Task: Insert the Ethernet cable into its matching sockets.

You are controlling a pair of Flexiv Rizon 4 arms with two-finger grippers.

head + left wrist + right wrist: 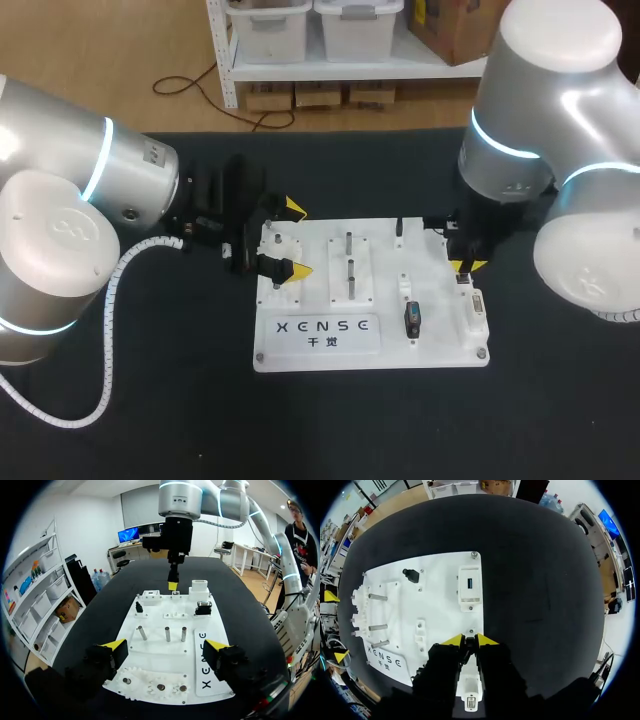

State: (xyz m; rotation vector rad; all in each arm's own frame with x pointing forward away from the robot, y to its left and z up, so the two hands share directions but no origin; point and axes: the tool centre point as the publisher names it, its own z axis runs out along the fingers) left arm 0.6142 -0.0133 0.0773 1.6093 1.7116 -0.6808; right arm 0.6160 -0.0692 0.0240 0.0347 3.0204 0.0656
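Observation:
A white practice board (pixel 300 345) lies mid-table, carrying pegs and socket blocks. My right gripper (pixel 465 267) hangs tips-down over the board's right edge, its fingers nearly together on a small plug that I take for the Ethernet cable's end; the plug is mostly hidden. In the right wrist view the right gripper (pixel 469 640) stands just above the board, with a white socket block (pixel 469 692) showing between its fingers. That socket block (pixel 476 306) sits right beside the tips. My left gripper (pixel 296 238) is open, straddling the board's left edge with nothing in it.
A black connector (pixel 412 321) stands plugged in near the board's lower right. Three metal pegs (pixel 167 633) rise mid-board. Another white block with a blue port (pixel 470 585) lies ahead of the right gripper. Dark tabletop surrounds the board.

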